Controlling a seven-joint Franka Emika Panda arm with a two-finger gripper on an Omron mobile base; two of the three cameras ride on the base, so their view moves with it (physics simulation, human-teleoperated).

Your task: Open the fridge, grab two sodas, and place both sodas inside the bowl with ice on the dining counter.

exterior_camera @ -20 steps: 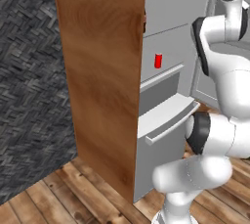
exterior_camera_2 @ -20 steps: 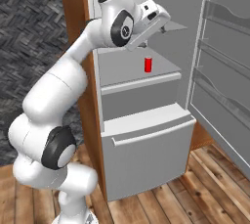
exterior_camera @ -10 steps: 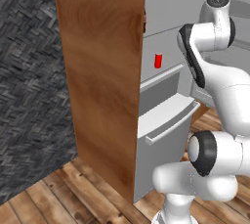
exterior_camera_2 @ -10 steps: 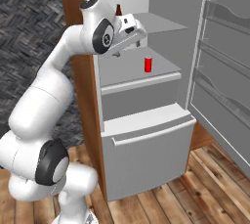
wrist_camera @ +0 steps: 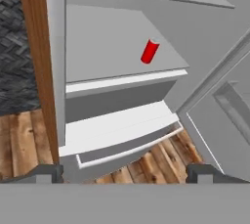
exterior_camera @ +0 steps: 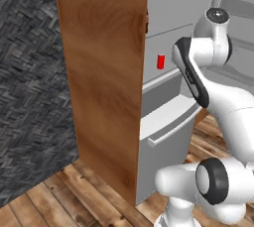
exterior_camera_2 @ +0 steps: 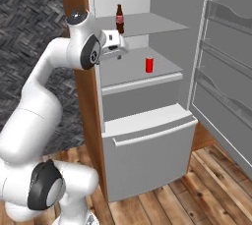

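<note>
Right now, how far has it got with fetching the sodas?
Done: the fridge door stands open. In hand: nothing; the open fingers hang in front of the shelves. Left: the red can and the cola bottle both sit on their shelves, to be carried to the bowl.

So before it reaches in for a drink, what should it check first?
1. Fridge door swung open: ok.
2. Red can upright on the lower shelf: ok.
3. Cola bottle upright on the upper shelf: ok.
4. Gripper open and holding nothing: ok.
5. Clear path from gripper to can: looks ok, nothing between them.
6. Bowl with ice ready on the dining counter: cannot tell.
</note>
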